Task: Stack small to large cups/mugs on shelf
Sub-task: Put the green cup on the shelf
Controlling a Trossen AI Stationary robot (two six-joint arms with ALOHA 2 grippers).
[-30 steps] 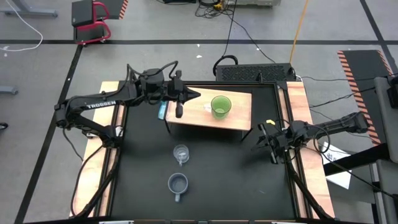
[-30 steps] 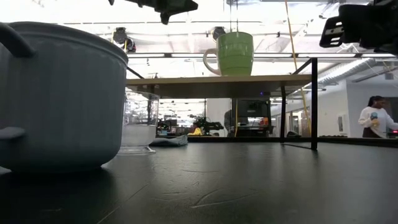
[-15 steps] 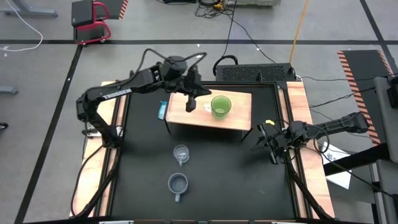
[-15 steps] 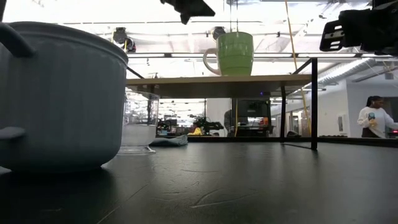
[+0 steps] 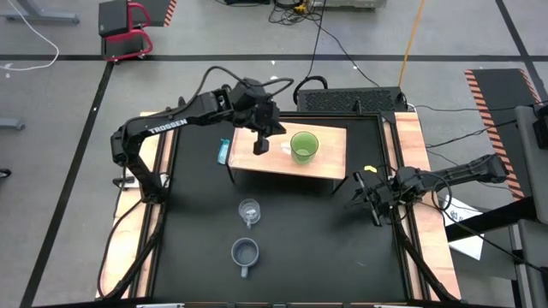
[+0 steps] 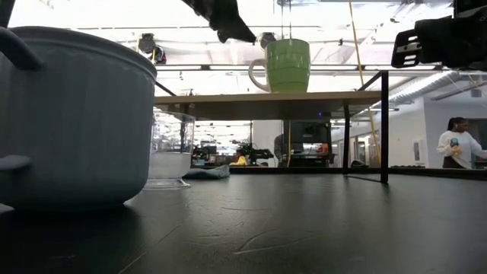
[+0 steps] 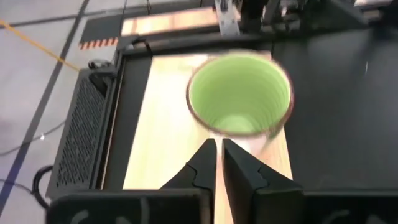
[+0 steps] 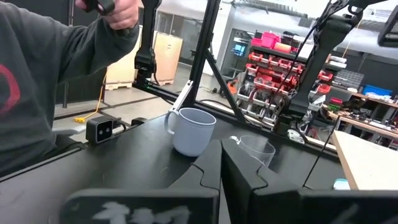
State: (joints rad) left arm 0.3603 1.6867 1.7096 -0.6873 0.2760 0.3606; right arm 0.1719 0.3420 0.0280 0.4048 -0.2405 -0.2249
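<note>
The left arm is stretched long across the back of the table, elbow high, forearm reaching in over the shelf, and its left gripper points down above the board just beside the lime-green mug. From the left wrist view, the fingers are drawn almost together, only a thin slit between them, holding nothing, with the mug's open mouth right ahead of the tips. The mug stands upright on the shelf, handle toward the left gripper's side in the low view.

Over at the table's right edge, the right arm sits folded low, its right gripper hanging above the black tabletop, well apart from the shelf. Its fingers press closed with nothing between them.

Down front on the tabletop, the clear glass cup stands upright, and the grey-blue mug stands near it, closer to the front edge. A person's sleeve fills one side of the right wrist view.
</note>
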